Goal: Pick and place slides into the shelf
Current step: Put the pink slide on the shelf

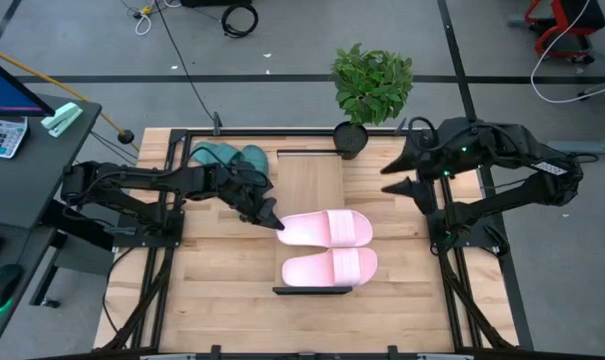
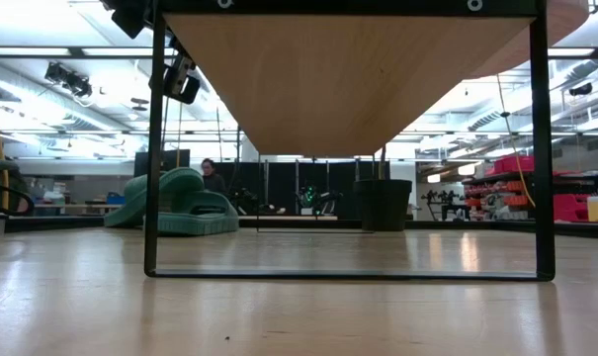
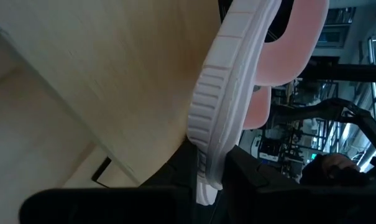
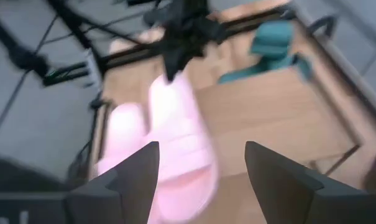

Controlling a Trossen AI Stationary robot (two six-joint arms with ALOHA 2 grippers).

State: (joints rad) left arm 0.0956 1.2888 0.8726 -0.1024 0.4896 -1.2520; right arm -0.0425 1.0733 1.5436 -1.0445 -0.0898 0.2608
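Two pink slides lie side by side on the raised light wood shelf [image 1: 312, 180]: one nearer the front edge [image 1: 330, 267], one behind it [image 1: 327, 228]. My left gripper [image 1: 271, 219] is shut on the left end of the farther pink slide. Two teal slides [image 1: 227, 158] rest on the tabletop at the far left, beside the shelf. My right gripper [image 4: 200, 174] hangs open above the table's right side [image 1: 394, 178], pointing toward the shelf and holding nothing. My left gripper pinches the farther pink slide by the end of its sole [image 3: 206, 168], between its two fingers [image 3: 250, 180]. The fingers come from the table's left, slanting down, along the slide's length. The slide lies level on the shelf top, its strap up, its held end past the board's left edge.
A potted plant [image 1: 370, 78] stands at the shelf's far end, its dark pot [image 2: 383, 203] on the table. The shelf's dark metal frame legs [image 2: 152, 148] stand on the tabletop. Bare board shows on the shelf's far half. A person sits in the room beyond.
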